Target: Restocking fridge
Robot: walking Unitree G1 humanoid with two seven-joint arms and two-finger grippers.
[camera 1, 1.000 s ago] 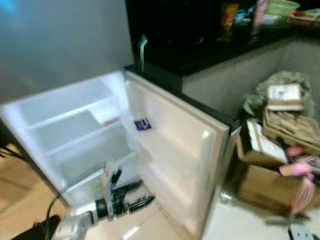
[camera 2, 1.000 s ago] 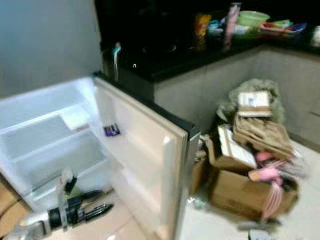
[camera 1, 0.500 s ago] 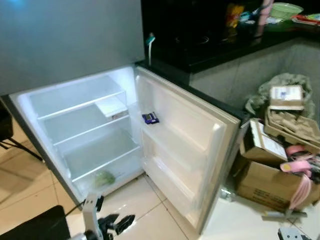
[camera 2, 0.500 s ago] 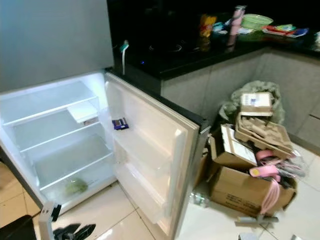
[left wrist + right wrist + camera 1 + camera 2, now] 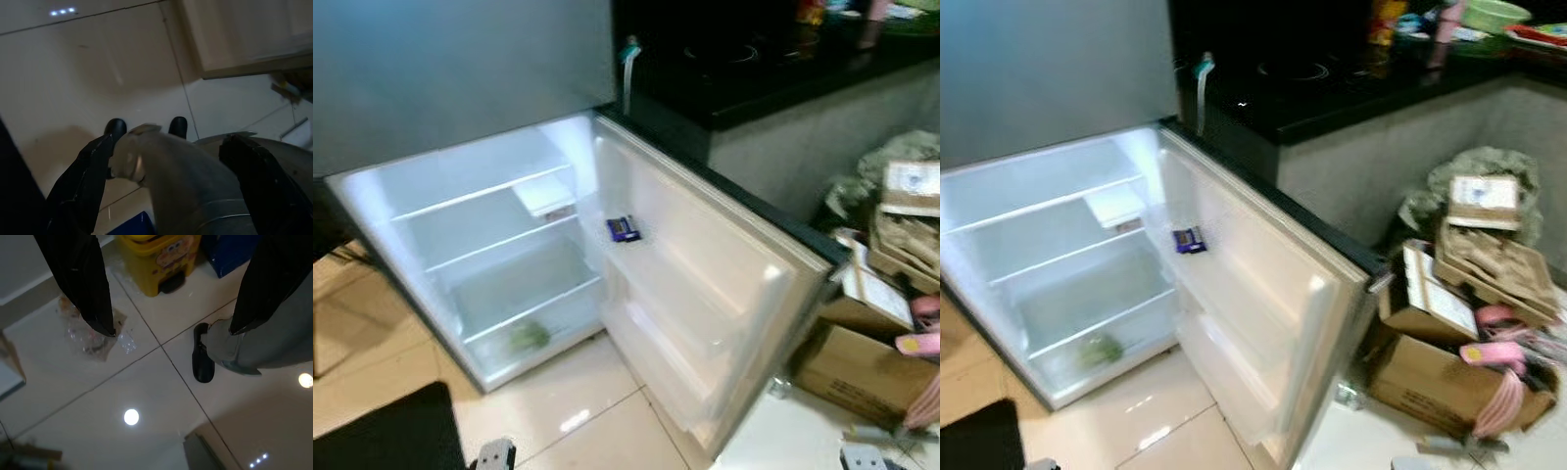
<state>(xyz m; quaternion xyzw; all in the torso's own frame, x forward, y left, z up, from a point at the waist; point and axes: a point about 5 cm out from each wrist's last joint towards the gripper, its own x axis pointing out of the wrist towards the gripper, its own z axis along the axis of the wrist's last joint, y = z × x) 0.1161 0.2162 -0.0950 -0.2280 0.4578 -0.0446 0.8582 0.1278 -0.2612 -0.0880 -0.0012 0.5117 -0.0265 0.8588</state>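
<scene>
The fridge [image 5: 499, 245] stands open and lit, its white door [image 5: 705, 294] swung out to the right. A small green item [image 5: 529, 336] lies on the bottom shelf. A blue packet [image 5: 623, 228] sits on the upper door shelf, and a white tray [image 5: 544, 196] is under the top shelf. My left gripper [image 5: 166, 147] hangs low over the tiled floor, open, with nothing held. My right gripper [image 5: 171, 328] also hangs open above the floor. The grey top of my left wrist [image 5: 494, 455] peeks in at the bottom edge of the left eye view.
Cardboard boxes [image 5: 1430, 382] piled with egg cartons and pink items stand right of the door. A dark counter [image 5: 1332, 88] runs behind. A black object [image 5: 382, 431] lies at lower left. A yellow bin [image 5: 161, 254] and crumpled plastic [image 5: 93, 335] are on the floor.
My left arm has dropped from in front of the fridge's bottom to the lower edge of the view. The whole picture has shifted, so the camera has moved.
</scene>
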